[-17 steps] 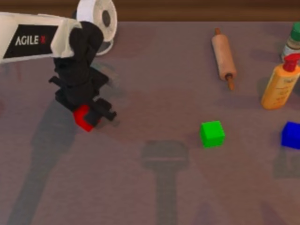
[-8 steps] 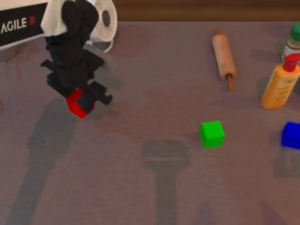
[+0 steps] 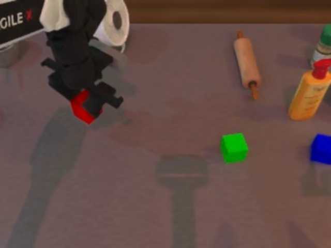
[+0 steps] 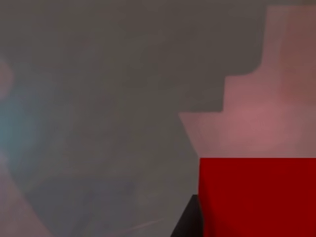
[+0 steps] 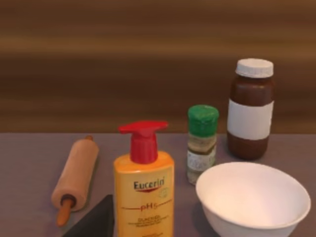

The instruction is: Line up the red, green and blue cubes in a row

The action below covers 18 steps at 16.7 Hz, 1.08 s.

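Red cube (image 3: pixel 81 107) sits clamped between the fingers of the left gripper (image 3: pixel 89 106), lifted above the table (image 3: pixel 155 206) at its far left; in the left wrist view the red cube (image 4: pixel 256 196) fills the near corner, hard against the tool. Green cube (image 3: pixel 234 148) rests on the table well to the right of that gripper, blue cube (image 3: pixel 321 149) farther right still, at the edge. Beyond them lie a rolling pin (image 3: pixel 247 63) and an orange pump bottle (image 3: pixel 309 91). The right gripper is out of sight.
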Each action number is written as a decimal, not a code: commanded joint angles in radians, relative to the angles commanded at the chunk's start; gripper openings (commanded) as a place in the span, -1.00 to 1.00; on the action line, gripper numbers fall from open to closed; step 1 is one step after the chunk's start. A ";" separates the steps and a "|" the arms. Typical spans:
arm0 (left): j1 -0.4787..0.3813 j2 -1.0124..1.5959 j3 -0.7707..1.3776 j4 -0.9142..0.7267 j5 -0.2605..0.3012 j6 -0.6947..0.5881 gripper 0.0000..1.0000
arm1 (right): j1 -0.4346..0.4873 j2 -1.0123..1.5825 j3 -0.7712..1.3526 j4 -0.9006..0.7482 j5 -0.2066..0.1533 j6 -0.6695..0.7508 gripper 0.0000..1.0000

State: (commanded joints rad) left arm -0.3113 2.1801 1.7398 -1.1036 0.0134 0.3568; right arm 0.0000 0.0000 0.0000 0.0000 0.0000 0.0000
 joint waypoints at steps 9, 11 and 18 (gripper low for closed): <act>-0.150 -0.088 -0.106 0.000 -0.015 -0.488 -1.00 | 0.000 0.000 0.000 0.000 0.000 0.000 1.00; -0.193 -0.114 -0.141 -0.002 -0.019 -0.643 -1.00 | 0.000 0.000 0.000 0.000 0.000 0.000 1.00; -0.294 -0.200 -0.218 0.015 -0.033 -0.955 -1.00 | 0.000 0.000 0.000 0.000 0.000 0.000 1.00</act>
State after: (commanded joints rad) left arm -0.6054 1.9803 1.5217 -1.0882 -0.0191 -0.5983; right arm 0.0000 0.0000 0.0000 0.0000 0.0000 0.0000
